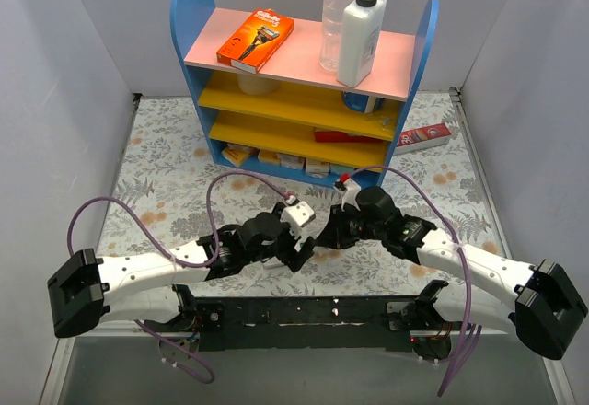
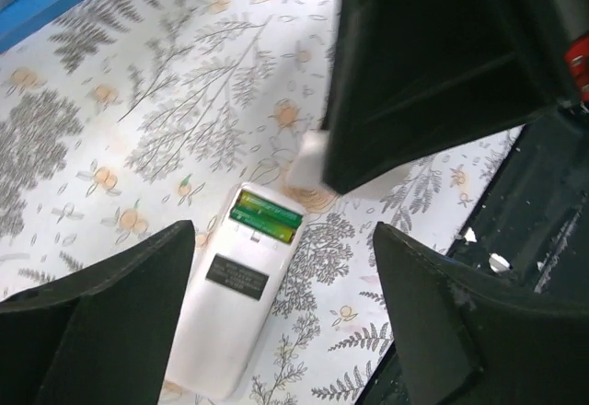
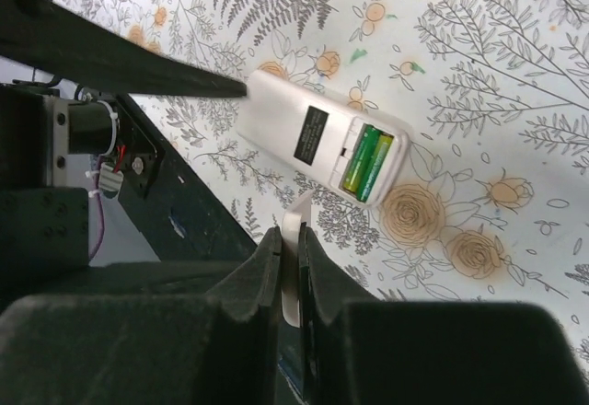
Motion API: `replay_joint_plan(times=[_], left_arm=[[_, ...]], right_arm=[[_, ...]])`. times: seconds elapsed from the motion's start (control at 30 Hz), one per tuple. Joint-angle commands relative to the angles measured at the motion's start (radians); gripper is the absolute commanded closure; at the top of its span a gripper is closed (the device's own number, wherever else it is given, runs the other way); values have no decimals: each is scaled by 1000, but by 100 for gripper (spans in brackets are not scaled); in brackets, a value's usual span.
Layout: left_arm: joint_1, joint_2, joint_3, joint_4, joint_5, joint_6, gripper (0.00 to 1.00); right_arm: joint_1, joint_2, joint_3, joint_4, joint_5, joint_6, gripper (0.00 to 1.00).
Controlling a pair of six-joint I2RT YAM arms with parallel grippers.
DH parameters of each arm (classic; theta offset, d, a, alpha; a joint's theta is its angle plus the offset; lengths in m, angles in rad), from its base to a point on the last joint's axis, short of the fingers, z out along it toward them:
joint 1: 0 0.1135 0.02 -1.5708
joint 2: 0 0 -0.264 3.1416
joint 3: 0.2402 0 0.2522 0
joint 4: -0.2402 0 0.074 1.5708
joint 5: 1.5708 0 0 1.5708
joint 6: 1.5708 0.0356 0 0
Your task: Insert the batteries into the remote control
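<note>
The white remote control (image 2: 230,313) lies back-up on the flowered table, its battery bay uncovered. Two dark-green batteries (image 2: 265,216) sit side by side in the bay. My left gripper (image 2: 285,262) is open just above the remote, one finger on each side, touching nothing. My right gripper (image 3: 293,237) is shut on a small loose white plastic piece (image 3: 296,267), held edge-up beside the remote's battery end (image 3: 368,161). The piece also shows in the left wrist view (image 2: 311,161). In the top view both grippers (image 1: 299,250) (image 1: 329,232) meet at mid-table and hide the remote.
A blue shelf unit (image 1: 198,83) with an orange box (image 1: 255,39) and two bottles (image 1: 361,37) stands at the back. A red-and-white carton (image 1: 423,135) lies to its right. The black mounting rail (image 1: 313,313) runs along the near edge, close to the remote.
</note>
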Motion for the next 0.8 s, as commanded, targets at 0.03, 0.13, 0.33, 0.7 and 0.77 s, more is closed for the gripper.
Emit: replay_joint_plan(times=[0.03,0.13,0.33,0.7,0.77], left_arm=[[-2,-154,-92,10,-187,-173,14],[2,-251,-152,-11,-259,-319,9],[22,-390,-241,-120,-371,-630,7],[126,-453,-360,-171,-339,-922,26],[172,-417,-362,-166,-283,-924,28]], right_arm=[[-37,-69,-131,289,-26,61,99],[-54,-63,-217,409,-38,105,99],[-69,15,-354,774,-45,236,99],[-69,296,-491,1351,-34,435,99],[-69,369,-488,1442,-38,460,99]])
